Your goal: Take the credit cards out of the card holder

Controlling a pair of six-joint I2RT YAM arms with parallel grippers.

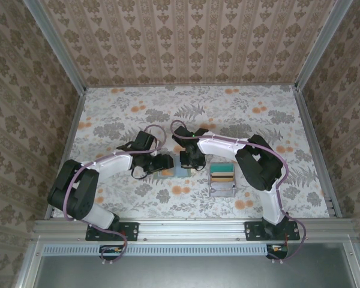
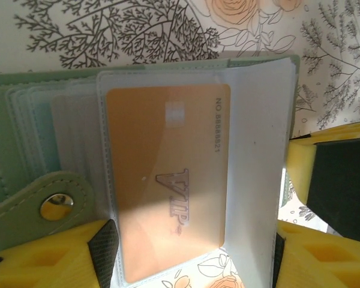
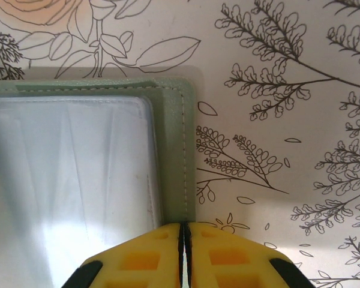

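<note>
The card holder [image 1: 181, 171] lies open on the tabletop [image 1: 240, 114], midway between the two arms and just left of a grey tray [image 1: 222, 180]. We judge it light and floppy: thin green covers, a snap tab [image 2: 55, 203] and a stack of clear sleeves [image 2: 258, 138] that would lift or slide if pulled while unpinned. The gold card [image 2: 168, 180] in the top sleeve looks stiff, flat and slick. Its near end still lies inside the sleeve, and we would take hold of that end once it is bare and pull straight along the pocket.

The left gripper [image 2: 192, 255] stands apart, its yellow fingers [image 2: 42, 258] either side of that end, with no contact we can be sure of. The right gripper [image 3: 183, 246] is closed at the holder's green edge; we cannot tell whether it pinches the cover or only presses on it.

The tabletop is a smooth floral-printed sheet that probably gives little friction, and patterned walls [image 1: 186, 36] fence it on three sides.
</note>
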